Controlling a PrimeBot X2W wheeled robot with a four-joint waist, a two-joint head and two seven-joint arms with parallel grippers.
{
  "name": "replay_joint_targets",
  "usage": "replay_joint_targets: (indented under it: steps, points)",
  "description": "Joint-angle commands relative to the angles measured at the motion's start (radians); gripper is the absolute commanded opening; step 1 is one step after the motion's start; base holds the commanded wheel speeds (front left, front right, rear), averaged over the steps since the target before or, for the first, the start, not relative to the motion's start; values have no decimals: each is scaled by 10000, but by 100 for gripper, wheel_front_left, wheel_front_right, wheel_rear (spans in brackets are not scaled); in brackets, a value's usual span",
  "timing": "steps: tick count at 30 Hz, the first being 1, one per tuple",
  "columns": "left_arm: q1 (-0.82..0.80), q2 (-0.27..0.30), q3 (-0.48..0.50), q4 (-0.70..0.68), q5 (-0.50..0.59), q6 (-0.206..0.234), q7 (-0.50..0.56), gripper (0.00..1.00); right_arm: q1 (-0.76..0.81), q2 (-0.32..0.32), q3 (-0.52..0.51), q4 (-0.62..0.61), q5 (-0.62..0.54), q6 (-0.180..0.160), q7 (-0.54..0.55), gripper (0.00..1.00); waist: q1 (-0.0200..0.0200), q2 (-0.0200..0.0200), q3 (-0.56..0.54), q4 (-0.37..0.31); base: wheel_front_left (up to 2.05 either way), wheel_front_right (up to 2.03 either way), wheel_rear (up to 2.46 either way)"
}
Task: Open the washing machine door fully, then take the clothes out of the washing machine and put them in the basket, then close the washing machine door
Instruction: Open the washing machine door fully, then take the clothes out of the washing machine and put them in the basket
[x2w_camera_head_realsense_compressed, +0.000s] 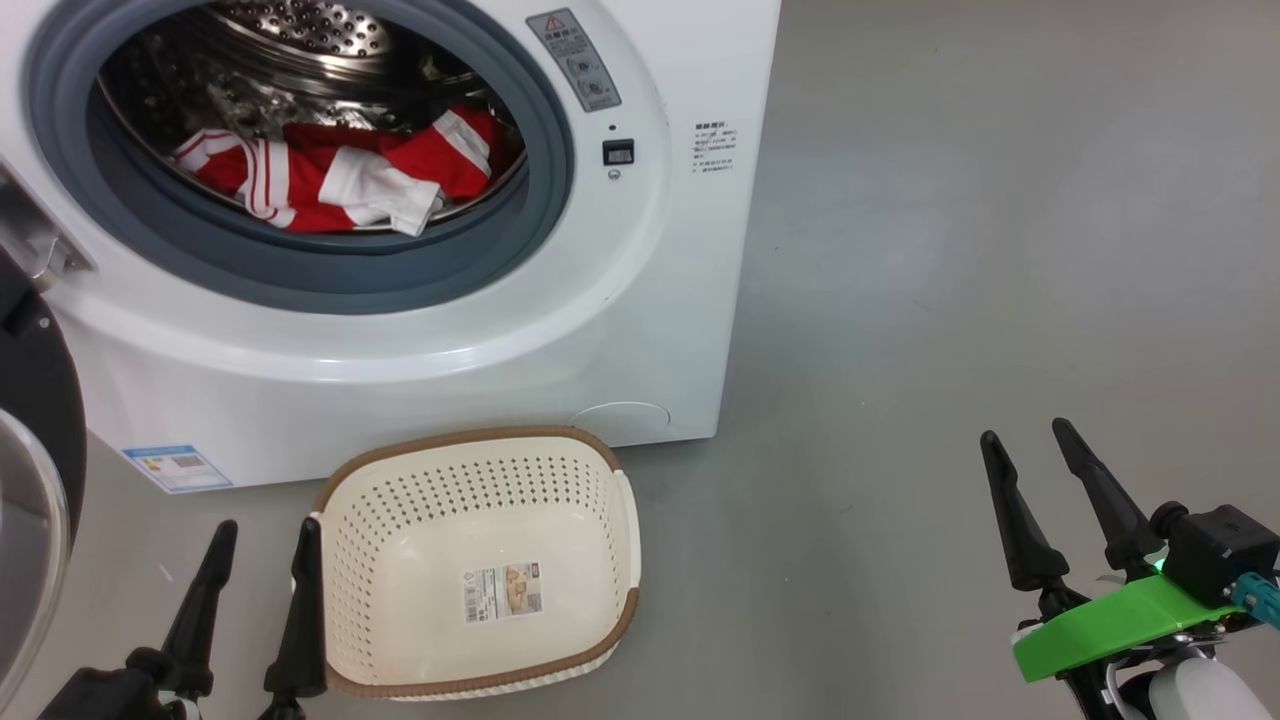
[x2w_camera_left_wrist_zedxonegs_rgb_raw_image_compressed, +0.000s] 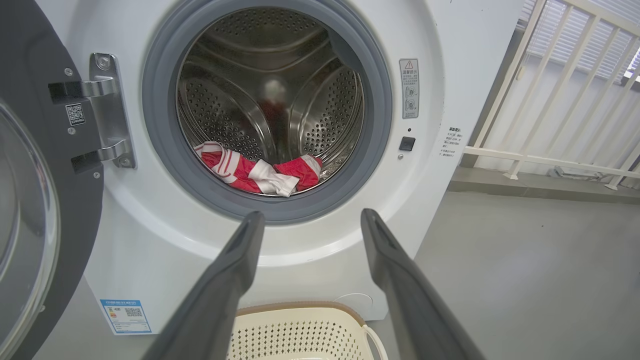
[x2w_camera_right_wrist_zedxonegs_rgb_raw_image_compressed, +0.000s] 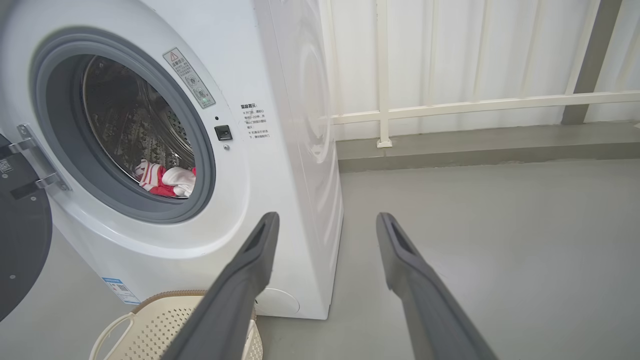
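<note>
At upper left of the head view, the clothes (x2w_camera_head_realsense_compressed: 340, 180) lie in the drum (x2w_camera_head_realsense_compressed: 300, 30) of the washing machine (x2w_camera_head_realsense_compressed: 600, 330), above the empty basket (x2w_camera_head_realsense_compressed: 480, 440). Both the left tool (x2w_camera_head_realsense_compressed: 268, 525) and the right tool (x2w_camera_head_realsense_compressed: 1025, 430) gape, holding nothing. A shallow pinch could lift only one garment, or snag it on the gasket (x2w_camera_head_realsense_compressed: 330, 270).

The washing machine (x2w_camera_head_realsense_compressed: 640, 330) is white with a grey gasket (x2w_camera_head_realsense_compressed: 300, 282). The clothes (x2w_camera_head_realsense_compressed: 330, 175) are red with white stripes. The basket (x2w_camera_head_realsense_compressed: 420, 510) is cream, perforated, brown-rimmed.
</note>
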Motion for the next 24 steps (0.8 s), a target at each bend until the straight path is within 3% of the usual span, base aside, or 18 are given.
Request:
replay_joint_targets:
  steps: [1, 24]
  points:
    - [-77, 181, 291, -278, -20, -55, -78, 100, -44, -61, 106, -279, -6, 63, -65, 100, 0, 0, -1, 16, 0, 0, 0]
    - [-219, 254, 366, -414, -72, -56, -78, 100, -161, -51, 162, -318, -25, 63, -65, 100, 0, 0, 200, 118, 15, -15, 1]
